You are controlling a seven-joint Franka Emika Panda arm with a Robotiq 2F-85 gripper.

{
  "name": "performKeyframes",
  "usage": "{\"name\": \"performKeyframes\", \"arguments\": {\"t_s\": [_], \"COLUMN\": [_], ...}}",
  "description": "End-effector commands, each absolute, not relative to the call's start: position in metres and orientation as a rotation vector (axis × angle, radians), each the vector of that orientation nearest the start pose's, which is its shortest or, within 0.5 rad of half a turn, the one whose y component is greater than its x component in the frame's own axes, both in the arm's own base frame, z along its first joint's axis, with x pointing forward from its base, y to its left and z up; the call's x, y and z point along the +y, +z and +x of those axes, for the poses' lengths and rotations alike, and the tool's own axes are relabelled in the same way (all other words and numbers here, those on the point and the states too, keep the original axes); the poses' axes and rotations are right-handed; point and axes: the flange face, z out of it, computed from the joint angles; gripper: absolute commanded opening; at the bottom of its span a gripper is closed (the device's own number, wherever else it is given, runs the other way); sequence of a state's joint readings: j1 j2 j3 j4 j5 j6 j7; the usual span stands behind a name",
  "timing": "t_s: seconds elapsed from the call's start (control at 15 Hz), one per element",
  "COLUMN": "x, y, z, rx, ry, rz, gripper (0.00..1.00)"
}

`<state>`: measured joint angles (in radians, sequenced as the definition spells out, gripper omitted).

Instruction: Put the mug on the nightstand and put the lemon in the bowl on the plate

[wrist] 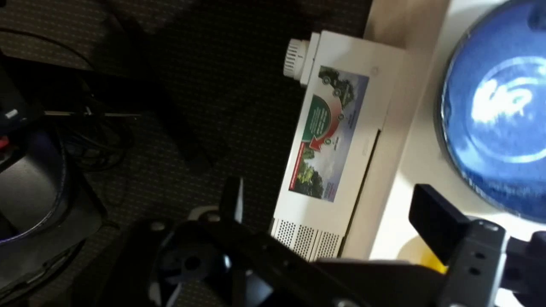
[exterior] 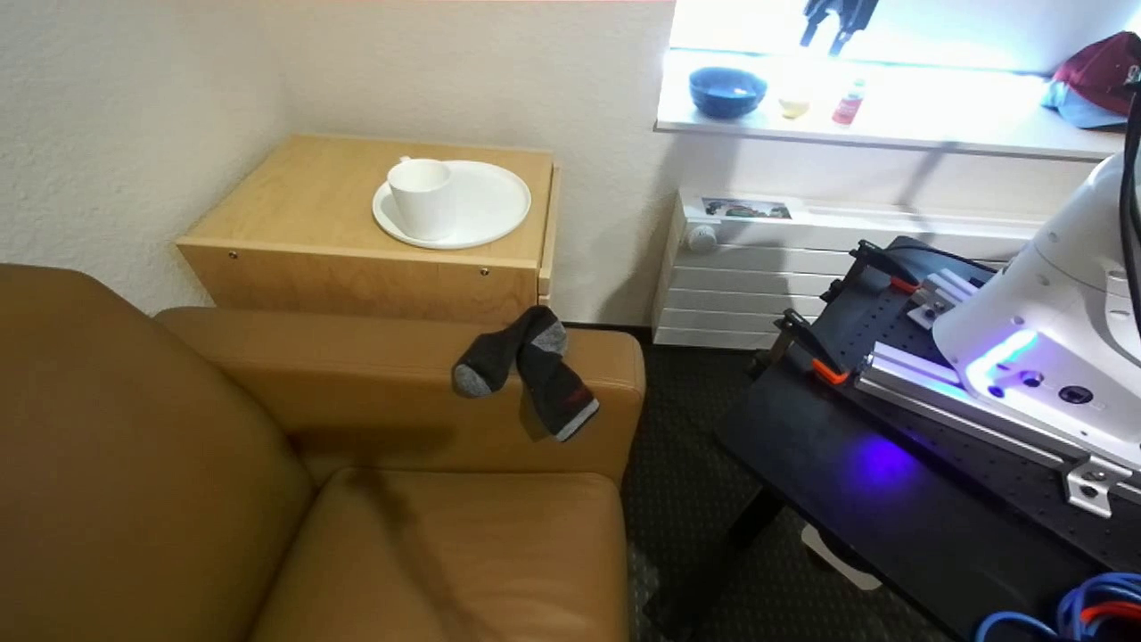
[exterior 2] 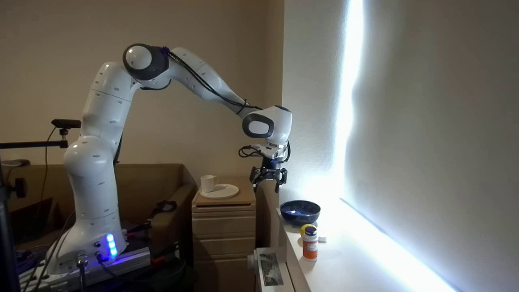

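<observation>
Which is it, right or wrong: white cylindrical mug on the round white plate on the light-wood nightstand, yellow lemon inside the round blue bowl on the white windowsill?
Wrong on one point: the yellow lemon isn't in the round blue bowl but beside it on the white windowsill, as both exterior views show.

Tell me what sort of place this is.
Probably a room in a home, perhaps a living room or bedroom, judging by the sofa, the nightstand and the radiator.

In an exterior view, your forearm (exterior 2: pixel 206 83) slopes to four o'clock from the elbow (exterior 2: pixel 145 61); gripper (exterior 2: pixel 266 188) points six o'clock, jaws spread.
</observation>
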<state>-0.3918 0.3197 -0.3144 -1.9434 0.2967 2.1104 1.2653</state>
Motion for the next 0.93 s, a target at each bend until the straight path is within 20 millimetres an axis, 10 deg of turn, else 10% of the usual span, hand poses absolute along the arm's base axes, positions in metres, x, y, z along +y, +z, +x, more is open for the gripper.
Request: {"name": "performKeyframes", "arguments": {"t_s": [0.0,0.33,0.67,0.87], "x": [-0.278,-0.131,-0.129,-0.047], "y": [0.313,0.322,0.317,0.316], "z": [0.499,0.517,0.539,0.558], "rx": [2.544,2.332,2.316,2.103], "ry": [0.244,0.163,0.178,0.142], "rz": [-1.767,-2.232,-2.308,-2.52], "gripper": [1.0,1.0,1.0,1.0]}}
